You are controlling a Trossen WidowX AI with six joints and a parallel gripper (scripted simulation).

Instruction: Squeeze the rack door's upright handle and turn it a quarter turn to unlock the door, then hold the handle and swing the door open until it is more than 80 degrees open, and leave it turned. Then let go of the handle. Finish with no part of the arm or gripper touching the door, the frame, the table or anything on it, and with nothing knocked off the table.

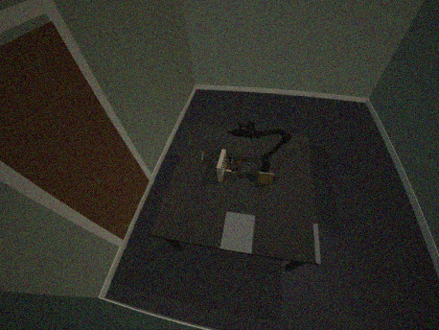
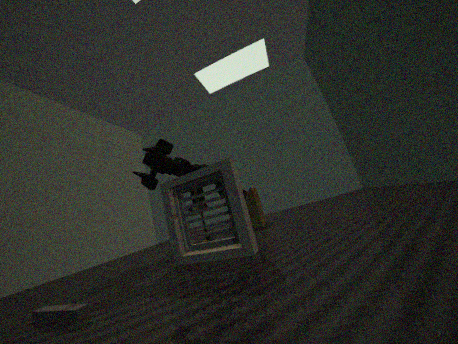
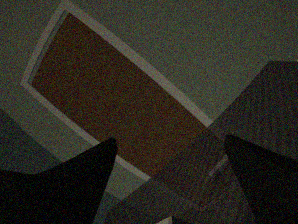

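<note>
My gripper (image 1: pixel 235 129) (image 2: pixel 139 161) (image 3: pixel 170 143) is open, with nothing between its fingers. It hangs in the air, higher than the rack and off to one side of it. The rack's pale square frame (image 1: pixel 219 166) (image 2: pixel 239 205) stands upright on the table, and a corner of something pale shows at the bottom edge of the wrist view. Light slats show inside the frame in the exterior view. The views are dark and grainy, so the door's angle and the handle's turn cannot be told. No contact between the gripper and the rack shows.
An orange-brown block (image 1: pixel 265 178) (image 2: pixel 255 207) is near the arm's base behind the rack. A low box (image 2: pixel 60 315) lies in front of the rack. A pale rectangle (image 1: pixel 238 232) and a long pale strip (image 1: pixel 316 244) are near one table edge.
</note>
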